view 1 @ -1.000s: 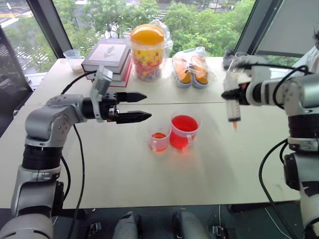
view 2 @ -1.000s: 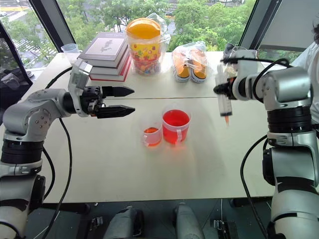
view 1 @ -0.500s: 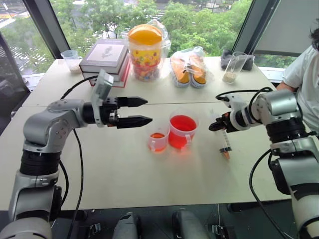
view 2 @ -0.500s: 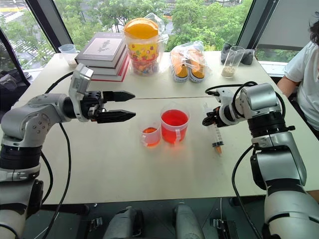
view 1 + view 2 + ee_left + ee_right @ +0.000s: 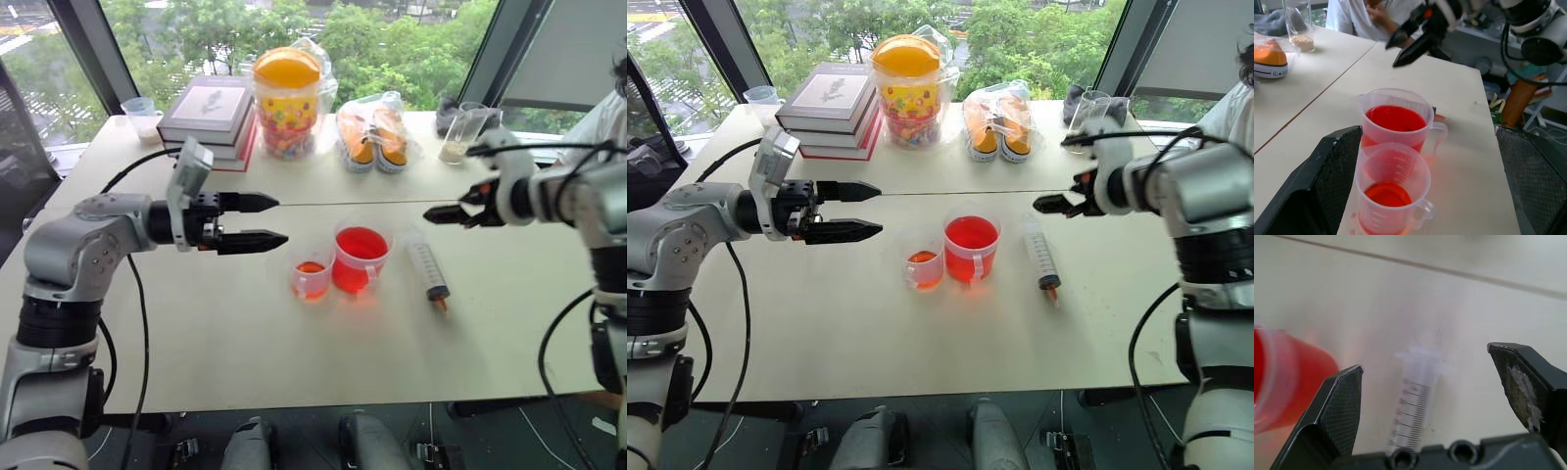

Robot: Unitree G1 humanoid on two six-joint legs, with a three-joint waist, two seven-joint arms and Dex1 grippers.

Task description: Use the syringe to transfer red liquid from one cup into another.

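Hovering with both my left gripper [image 5: 276, 220] and right gripper [image 5: 439, 212] spread wide and empty, I see the syringe [image 5: 428, 269] lying flat beside the wider red cup [image 5: 361, 258], books [image 5: 209, 113] and candy jar [image 5: 288, 100] behind.

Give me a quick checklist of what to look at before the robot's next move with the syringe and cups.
1. Syringe lying flat on the table, free of both hands: ok.
2. Right hand open and raised above the syringe: ok.
3. Left hand open and empty, held beside the cups: ok.
4. Big cup upright, holding red liquid: ok.
5. Small cup upright, a little red liquid at its bottom: ok.
6. Liquid left inside the syringe: cannot tell.
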